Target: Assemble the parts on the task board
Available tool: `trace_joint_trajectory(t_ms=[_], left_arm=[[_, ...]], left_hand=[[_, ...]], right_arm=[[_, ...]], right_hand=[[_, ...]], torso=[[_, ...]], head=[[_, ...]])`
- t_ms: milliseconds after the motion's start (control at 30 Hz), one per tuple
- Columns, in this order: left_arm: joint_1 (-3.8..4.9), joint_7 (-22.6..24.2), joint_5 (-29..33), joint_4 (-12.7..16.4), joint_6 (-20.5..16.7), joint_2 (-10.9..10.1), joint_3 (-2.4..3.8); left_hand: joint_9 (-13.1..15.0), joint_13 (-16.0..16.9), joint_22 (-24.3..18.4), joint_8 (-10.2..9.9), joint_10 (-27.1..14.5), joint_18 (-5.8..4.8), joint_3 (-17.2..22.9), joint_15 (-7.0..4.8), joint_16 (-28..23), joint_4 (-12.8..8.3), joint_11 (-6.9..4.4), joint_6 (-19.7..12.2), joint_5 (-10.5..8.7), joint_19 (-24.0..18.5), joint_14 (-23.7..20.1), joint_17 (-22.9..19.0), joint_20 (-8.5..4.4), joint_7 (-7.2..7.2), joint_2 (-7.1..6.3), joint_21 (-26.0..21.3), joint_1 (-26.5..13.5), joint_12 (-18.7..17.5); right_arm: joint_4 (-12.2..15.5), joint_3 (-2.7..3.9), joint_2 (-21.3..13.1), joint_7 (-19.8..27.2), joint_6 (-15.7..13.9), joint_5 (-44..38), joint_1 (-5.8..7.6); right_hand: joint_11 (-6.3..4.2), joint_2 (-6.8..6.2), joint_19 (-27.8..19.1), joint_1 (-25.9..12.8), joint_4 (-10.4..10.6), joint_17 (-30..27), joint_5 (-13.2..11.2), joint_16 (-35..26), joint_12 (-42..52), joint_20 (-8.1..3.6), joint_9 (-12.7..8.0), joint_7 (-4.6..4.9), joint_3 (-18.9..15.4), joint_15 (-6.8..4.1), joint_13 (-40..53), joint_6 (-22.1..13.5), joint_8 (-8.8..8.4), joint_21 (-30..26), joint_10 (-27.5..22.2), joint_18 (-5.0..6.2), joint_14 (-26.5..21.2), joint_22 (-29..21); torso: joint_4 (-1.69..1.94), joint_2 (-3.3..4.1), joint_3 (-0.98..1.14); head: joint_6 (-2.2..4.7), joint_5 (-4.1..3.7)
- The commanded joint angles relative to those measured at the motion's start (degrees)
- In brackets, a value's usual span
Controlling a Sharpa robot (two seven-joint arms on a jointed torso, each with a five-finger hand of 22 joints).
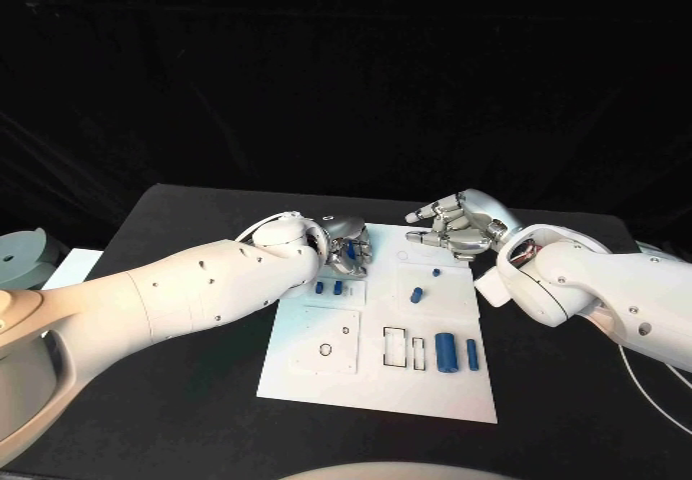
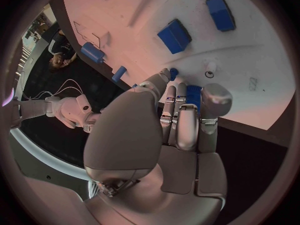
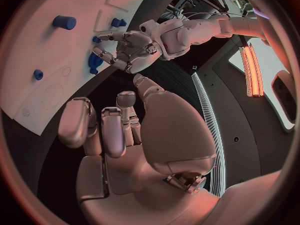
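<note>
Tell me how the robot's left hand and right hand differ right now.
The left hand is down at the far left part of the task board, fingers curled round a blue part; the right hand hovers at the board's far right edge and holds nothing. The left hand's fingers are closed in, the right hand's fingers are apart. Both are silver hands on white arms, near the board's far end.

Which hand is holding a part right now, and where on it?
The left hand grips a blue part in its fingertips over the board; which end it holds cannot be told. The right hand holds nothing.
</note>
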Motion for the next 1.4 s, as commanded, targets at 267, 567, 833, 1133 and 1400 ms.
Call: trace_joint_trajectory(t_ms=[267,567,833,1133,1400], left_arm=[[-0.35,-2.6,-1.3,-1.1,2.8,1.1,0.04],[-0.55,-3.6,-1.5,-1.2,5.0,1.5,0.04],[-0.82,-3.4,-1.5,-1.1,3.0,1.5,0.05],[-0.87,-3.4,1.7,1.0,-2.5,-0.8,0.58],[-0.68,-0.8,8.4,4.3,-4.9,-3.7,1.58]], left_hand=[[-0.4,-1.0,1.1,-0.9,1.6,-1.22,3.8,-0.45,0.3,-1.2,-0.21,1.4,0.23,0.4,2.1,-0.3,-0.27,0.03,1.57,1.3,1.3,-1.0],[-0.6,-1.2,1.8,-1.1,3.0,-1.28,5.9,-0.56,0.5,-1.9,-0.43,2.5,0.03,0.4,2.1,-0.5,-0.34,-0.07,1.46,1.9,0.8,-1.4],[-0.4,-1.1,2.9,-1.0,5.5,-1.48,8.5,-0.96,0.8,-3.3,-0.84,4.6,0.04,0.5,2.2,-0.7,-0.64,-0.24,1.94,3.2,0.7,-1.9],[-0.5,-1.1,4.3,-1.8,6.7,-1.77,11.0,-0.8,0.7,-4.6,-0.65,5.3,0.02,0.8,2.1,-1.4,-0.66,0.26,1.95,4.8,0.1,-3.5],[-0.5,-1.1,5.5,-2.0,7.1,-2.08,11.3,-0.77,0.4,-4.7,-0.62,5.7,-0.04,1.2,2.0,-2.2,-0.64,0.33,1.7,6.6,-0.8,-4.1]], right_arm=[[0.1,0.0,0.1,0.6,0.0,-0.8,-0.04],[0.1,0.0,0.1,0.6,0.1,-0.9,-0.04],[0.1,0.0,0.1,0.6,0.1,-0.9,-0.04],[0.1,0.0,-0.1,0.6,0.0,-0.8,-0.04],[-0.1,0.0,0.0,0.6,0.0,-0.7,-0.04]], right_hand=[[-0.06,0.52,-0.3,0.0,-0.2,1.9,0.3,-0.4,-0.2,0.0,0.0,0.27,-0.2,0.19,0.0,-0.2,0.06,-0.3,-0.4,1.08,2.6,-0.1],[-0.05,0.67,-0.3,0.1,-0.2,1.9,0.3,-0.4,-0.2,0.0,0.1,0.28,-0.1,0.2,-0.1,-0.2,0.07,-0.4,-0.4,1.09,2.6,-0.1],[-0.05,0.69,-0.3,0.0,-0.2,1.9,0.3,-0.3,-0.1,0.0,0.1,0.29,-0.1,0.2,0.0,-0.2,0.08,-0.3,-0.3,1.08,2.6,-0.1],[-0.04,0.71,-0.3,0.0,-0.2,1.9,0.3,-0.4,-0.1,0.0,0.1,0.29,-0.1,0.2,0.0,-0.2,0.09,-0.3,-0.3,1.08,2.6,0.0],[-0.04,0.71,-0.3,0.0,-0.2,1.9,0.3,-0.4,-0.1,0.0,0.1,0.29,-0.1,0.2,0.0,-0.2,0.09,-0.3,-0.3,1.08,2.6,0.0]], torso=[[0.04,-0.01,-0.04],[0.08,-0.03,0.04],[0.03,-0.06,0.06],[0.16,-0.07,0.05],[0.13,-0.07,-0.08]], head=[[-0.01,-0.16],[-0.14,-0.22],[-0.1,-0.18],[-0.06,-0.47],[0.18,-0.51]])
